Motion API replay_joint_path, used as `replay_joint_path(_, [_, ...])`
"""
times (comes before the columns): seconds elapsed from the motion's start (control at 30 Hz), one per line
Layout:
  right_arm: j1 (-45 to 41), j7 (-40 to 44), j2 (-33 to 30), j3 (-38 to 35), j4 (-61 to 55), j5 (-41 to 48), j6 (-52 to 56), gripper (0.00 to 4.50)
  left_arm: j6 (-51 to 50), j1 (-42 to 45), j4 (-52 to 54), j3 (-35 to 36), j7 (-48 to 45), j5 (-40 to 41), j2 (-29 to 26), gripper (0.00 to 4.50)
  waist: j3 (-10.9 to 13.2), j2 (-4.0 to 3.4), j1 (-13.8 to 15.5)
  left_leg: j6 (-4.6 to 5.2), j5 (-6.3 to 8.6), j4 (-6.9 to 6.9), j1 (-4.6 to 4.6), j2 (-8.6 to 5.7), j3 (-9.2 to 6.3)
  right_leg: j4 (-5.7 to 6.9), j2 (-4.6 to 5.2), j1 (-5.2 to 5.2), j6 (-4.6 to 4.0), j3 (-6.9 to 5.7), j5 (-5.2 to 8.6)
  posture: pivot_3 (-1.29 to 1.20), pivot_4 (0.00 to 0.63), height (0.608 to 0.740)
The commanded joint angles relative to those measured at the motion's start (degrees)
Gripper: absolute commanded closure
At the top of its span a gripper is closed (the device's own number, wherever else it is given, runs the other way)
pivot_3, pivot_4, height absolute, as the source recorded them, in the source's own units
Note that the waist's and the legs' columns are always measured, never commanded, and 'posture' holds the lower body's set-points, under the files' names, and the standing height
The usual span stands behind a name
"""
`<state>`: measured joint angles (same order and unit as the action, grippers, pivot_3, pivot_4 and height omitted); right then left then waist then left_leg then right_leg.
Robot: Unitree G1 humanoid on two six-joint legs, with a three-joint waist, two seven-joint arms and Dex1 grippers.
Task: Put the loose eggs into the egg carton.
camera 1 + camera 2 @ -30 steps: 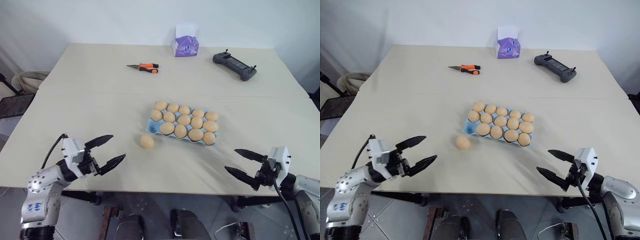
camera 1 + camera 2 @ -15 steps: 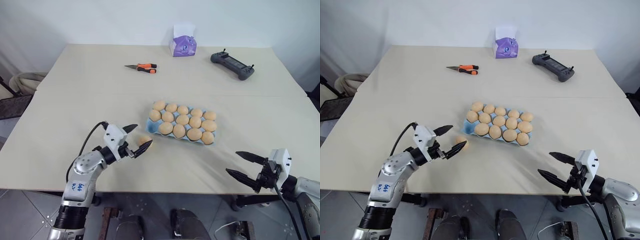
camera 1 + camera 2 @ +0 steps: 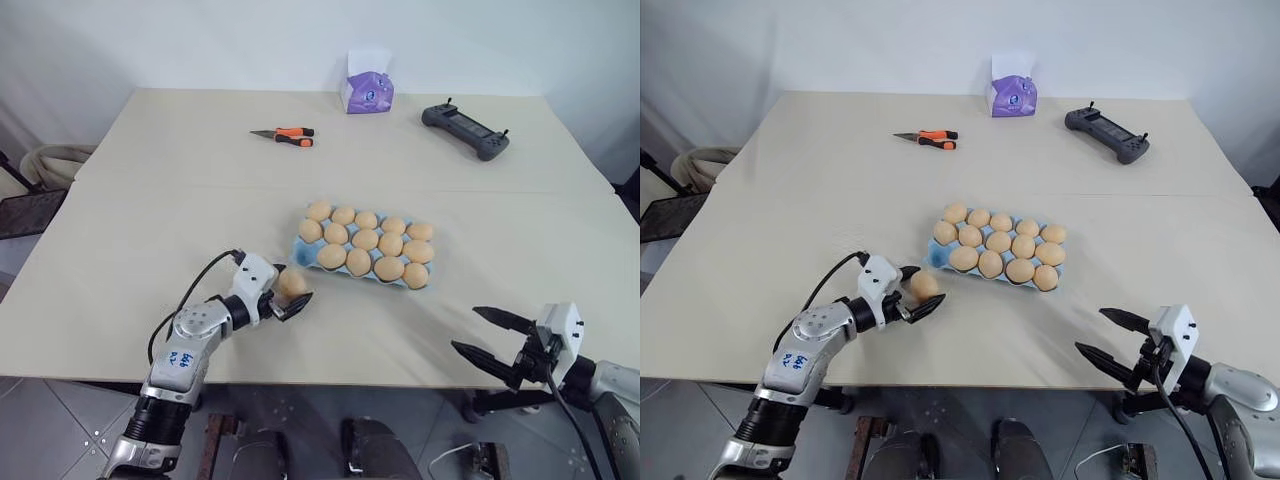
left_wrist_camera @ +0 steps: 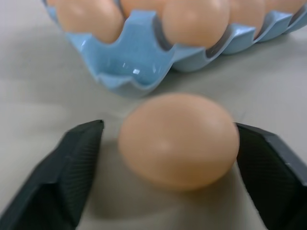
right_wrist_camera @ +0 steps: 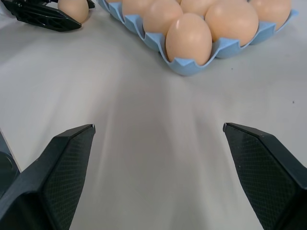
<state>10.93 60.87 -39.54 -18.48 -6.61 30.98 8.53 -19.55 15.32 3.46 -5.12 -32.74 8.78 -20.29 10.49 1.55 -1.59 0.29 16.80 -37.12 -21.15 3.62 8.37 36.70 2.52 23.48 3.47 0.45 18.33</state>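
Loose egg (image 4: 178,140): lying on the worktop just beside the egg carton's (image 3: 306,250) near-left corner, where one cup is sitting empty. Left end effector (image 3: 287,297): bracketing the egg, fingers not yet clamping. Right end effector (image 3: 492,337): hanging open off the near-right edge, idling.

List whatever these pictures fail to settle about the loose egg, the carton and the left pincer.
- Loose egg: its underside and its contact with the table are hidden by its own bulk in the left wrist view.
- Left pincer: in the head views it overlaps the egg; whether the fingers press the shell is unclear.
- Egg carton: cut off by the left wrist view's top edge; in the head views the eggs hide the filled cups.
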Motion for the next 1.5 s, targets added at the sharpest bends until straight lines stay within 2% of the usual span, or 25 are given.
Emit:
replay_joint_path(0.03, [-0.1,-0.4,0.1,-1.4,-1.7,1.2,0.2,0.00,1.0,0.6,0.0,0.1,-0.2,0.2,0.3,1.30,0.0,0.00,0.0,0.00,0.00,0.01,0.00,0.00,0.00,0.00,0.00,0.00,0.00,0.00,0.00,0.00,0.150,0.740])
replay_joint_path(0.1, [-0.1,-0.4,0.0,-1.4,-1.8,1.2,0.4,0.00,0.4,0.7,0.1,0.3,-0.3,0.5,0.2,1.90,0.0,0.00,0.1,-0.01,0.00,0.02,-0.01,0.00,0.00,0.00,0.00,0.02,0.00,-0.01,0.00,0.00,0.150,0.740])
replay_joint_path(0.13, [0.0,-0.4,-0.1,-1.4,-1.8,1.2,0.4,0.00,0.5,0.4,0.5,0.6,-0.7,1.2,0.2,2.00,0.0,0.00,0.1,-0.01,0.00,0.02,-0.01,0.00,-0.01,-0.01,0.00,0.02,0.00,-0.01,0.00,0.00,0.150,0.740])
replay_joint_path(0.43, [-0.1,-0.4,-0.4,-1.5,-1.8,1.1,0.8,0.00,5.7,-1.8,7.6,7.5,-14.2,15.5,-2.3,2.00,0.0,0.00,0.0,-0.03,-0.01,0.02,-0.01,0.02,0.00,0.02,0.00,0.01,-0.01,-0.02,0.00,0.00,0.150,0.740])
replay_joint_path(0.5, [-0.6,-0.5,-0.4,-1.2,-1.8,1.1,1.0,0.00,5.5,-0.9,8.3,8.8,-14.2,16.8,-2.5,2.00,0.0,0.00,0.0,-0.03,-0.01,0.01,-0.01,0.02,0.00,0.01,0.00,0.01,-0.01,-0.02,0.00,0.00,0.150,0.740])
replay_joint_path(0.73, [-2.2,-1.2,0.0,-0.2,-2.4,0.7,2.1,0.00,9.3,8.4,-3.8,7.8,-7.0,10.1,-0.2,2.00,0.0,0.00,0.2,0.08,-0.08,-0.10,-0.02,-0.07,-0.02,0.01,0.02,-0.04,0.06,0.00,-0.09,0.00,0.150,0.740])
replay_joint_path(1.0, [-1.0,-2.5,0.2,-0.8,-5.1,1.1,3.1,0.00,13.9,16.2,-16.4,4.1,-9.5,6.1,1.6,2.00,0.0,0.00,0.1,-0.01,-0.03,-0.02,-0.09,0.00,0.03,-0.18,-0.09,0.02,0.10,-0.01,-0.12,0.00,0.150,0.740])
replay_joint_path(1.27, [1.2,-4.1,0.5,-1.7,-7.5,1.6,3.8,0.00,13.6,18.5,-20.7,3.6,-9.7,4.5,1.6,2.00,0.0,0.01,0.1,-0.01,-0.04,-0.04,-0.08,0.00,0.05,-0.16,-0.09,0.01,0.11,0.01,-0.12,0.00,0.150,0.740])
replay_joint_path(1.47, [1.2,-4.9,0.5,-1.4,-8.1,1.9,4.3,0.00,11.4,18.1,-20.3,3.4,-10.7,4.7,1.4,0.05,0.0,0.01,0.1,-0.01,-0.04,-0.04,-0.08,0.00,0.04,-0.14,-0.09,0.02,0.10,0.00,-0.12,0.00,0.150,0.740])
replay_joint_path(1.5, [1.0,-5.0,0.4,-1.3,-8.1,1.9,4.3,0.00,10.8,17.9,-19.9,3.4,-11.1,5.0,1.3,0.05,0.0,0.01,0.1,-0.01,-0.04,-0.04,-0.07,0.00,0.04,-0.14,-0.08,0.01,0.10,0.00,-0.12,0.00,0.150,0.740])
